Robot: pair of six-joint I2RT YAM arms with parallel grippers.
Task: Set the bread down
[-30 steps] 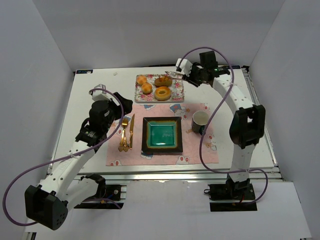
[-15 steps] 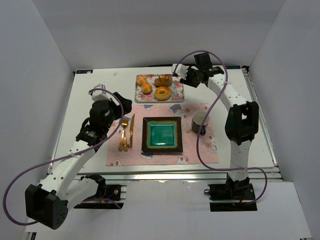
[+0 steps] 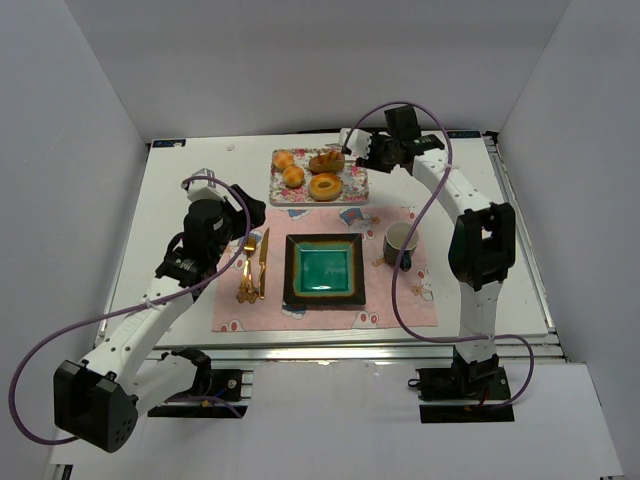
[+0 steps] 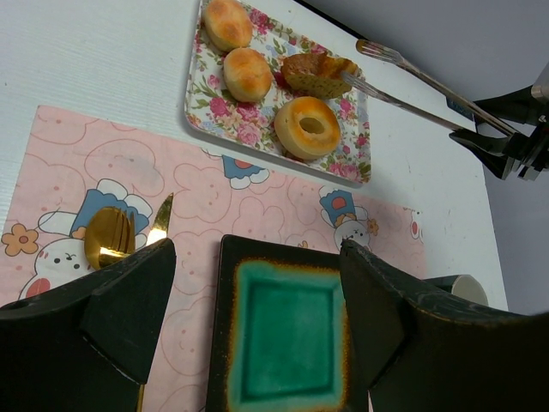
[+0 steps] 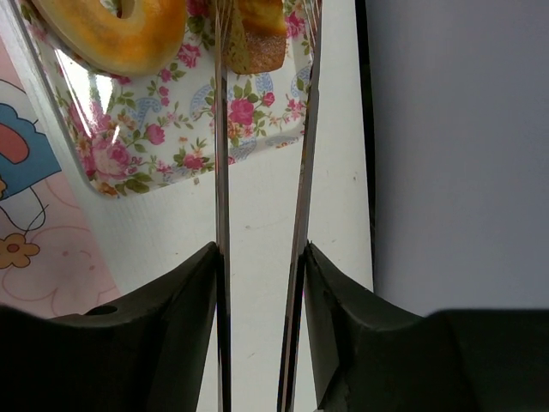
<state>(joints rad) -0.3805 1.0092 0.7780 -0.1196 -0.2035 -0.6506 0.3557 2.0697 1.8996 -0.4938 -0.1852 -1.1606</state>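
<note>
The bread [image 3: 326, 161], a dark golden-brown oval roll, lies at the back right of the floral tray [image 3: 352, 192]. It also shows in the left wrist view [image 4: 316, 75] and the right wrist view [image 5: 257, 34]. My right gripper [image 3: 366, 148] [image 5: 262, 253] is part open around metal tongs [image 4: 412, 81] [image 5: 221, 172]. The two tong arms reach over the tray's right edge and straddle the bread's end; I cannot tell whether they pinch it. My left gripper [image 3: 243, 205] [image 4: 255, 249] is open and empty above the placemat, near the plate's left side.
On the tray are a ring doughnut [image 3: 325, 186] [image 4: 310, 127] and two round orange buns [image 3: 283, 160] [image 3: 293, 177]. A green square plate [image 3: 293, 270] sits mid placemat, with a gold fork [image 3: 248, 268] and knife [image 3: 263, 260] to its left and a mug [image 3: 400, 243] to its right.
My right arm has moved slightly, keeping the tong tips near the bread. My left arm has shifted slightly.
</note>
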